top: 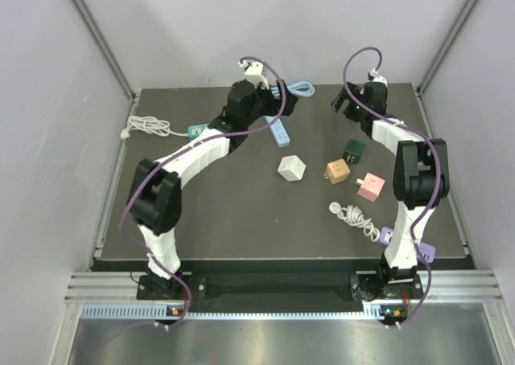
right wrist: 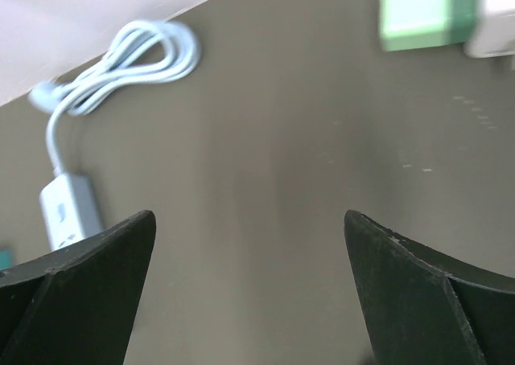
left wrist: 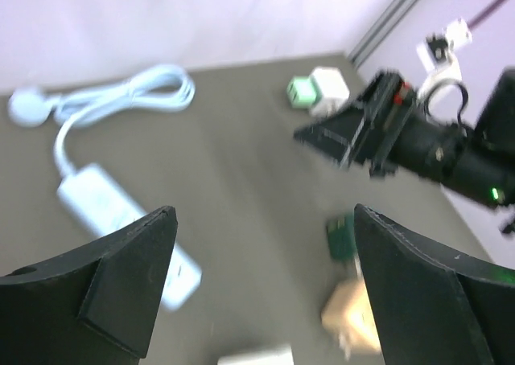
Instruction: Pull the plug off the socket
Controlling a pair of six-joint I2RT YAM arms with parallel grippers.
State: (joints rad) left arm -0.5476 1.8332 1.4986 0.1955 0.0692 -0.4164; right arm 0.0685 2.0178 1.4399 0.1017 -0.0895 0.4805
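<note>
Left gripper point(left wrist: 264, 212): its two black fingers are wide apart with nothing between them. It hangs over the far middle of the dark grey table point(top: 241, 220).
Right gripper point(right wrist: 248, 216): its two black fingers are also wide apart and hold nothing. It hangs over the far right of the table.
Plug and socket: a small light green socket block point(right wrist: 418, 15) lies on the table near the far edge, with a white plug point(right wrist: 495, 19) touching its side. Both look blurry.
Where they are from the right gripper: ahead of it and off to the right finger's side, not between the fingers.
Where they are from the left gripper: well apart, past the right gripper.
White power strip point(left wrist: 88, 204): it lies flat by the left gripper's left finger, partly hidden behind that finger. Its pale blue cord point(left wrist: 121, 92) is looped beside it.
Other blocks: a white cube point(top: 291, 169), a dark green block point(top: 352, 149), a tan block point(top: 337, 172) and a pink block point(top: 371, 186) lie near each other in the middle right of the table.
</note>
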